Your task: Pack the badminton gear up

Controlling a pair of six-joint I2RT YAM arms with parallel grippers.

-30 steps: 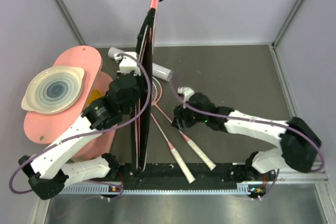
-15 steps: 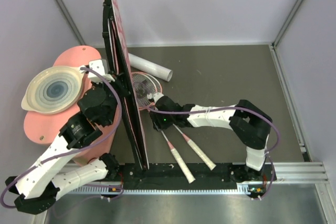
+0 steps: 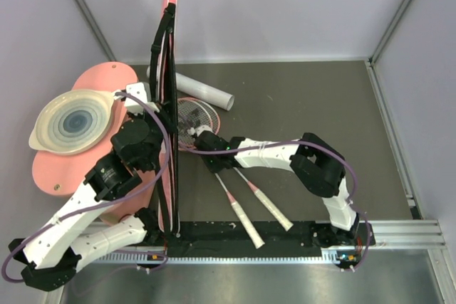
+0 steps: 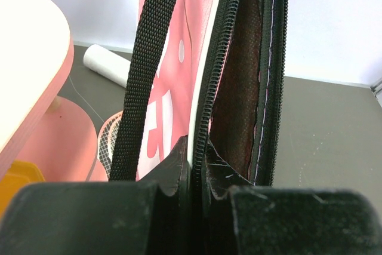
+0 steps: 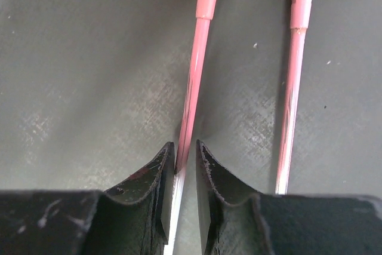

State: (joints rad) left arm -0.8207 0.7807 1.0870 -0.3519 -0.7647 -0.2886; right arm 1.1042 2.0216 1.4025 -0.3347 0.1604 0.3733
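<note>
Bag (image 3: 169, 105) stood on edge on surface (image 3: 306, 105), unzipped, pink outside, dark lining, zipper rim pinched in left tool (image 4: 196, 165) | two rackets (image 3: 242, 217) lay just right of it, pink shafts, white grips; right tool (image 5: 186, 165) pressed onto one shaft | white tube (image 3: 203, 90) behind bag; pink boards (image 3: 71, 176) and dish (image 3: 71, 122) at left
</note>
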